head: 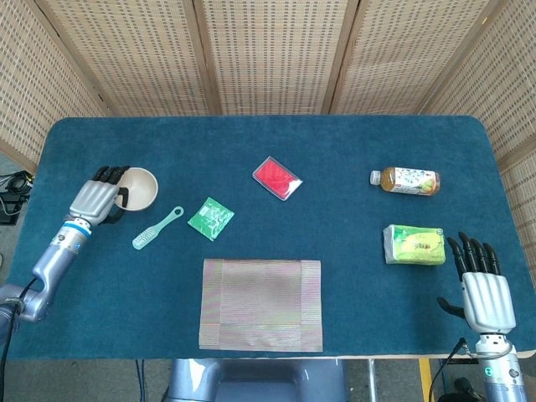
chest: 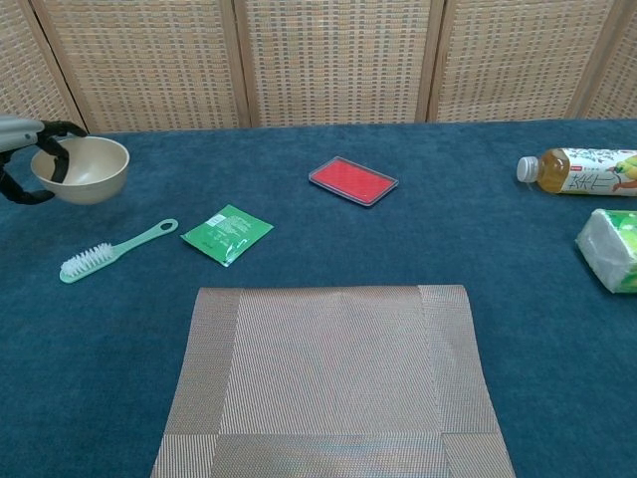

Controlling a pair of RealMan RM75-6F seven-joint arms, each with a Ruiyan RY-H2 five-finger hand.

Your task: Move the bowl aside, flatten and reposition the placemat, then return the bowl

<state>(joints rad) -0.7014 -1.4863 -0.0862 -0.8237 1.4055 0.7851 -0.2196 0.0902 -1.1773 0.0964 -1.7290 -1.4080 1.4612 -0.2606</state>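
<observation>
The left hand pinches the bowl's rim at nine o'clock; the right hand hangs spread at four. A brush and green packet lie between bowl and placemat.

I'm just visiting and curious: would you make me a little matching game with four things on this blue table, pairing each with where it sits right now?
Things:
1. beige round bowl
2. woven grey-brown placemat
3. flat red rectangular case
4. plastic bottle with a pale label

Places:
A. lying on its side, right part of the table
B. held at its rim by the left hand, far left
C. near the table's middle, tilted
D. flat at the near edge, nothing on it

Pairs: 1-B, 2-D, 3-C, 4-A
</observation>
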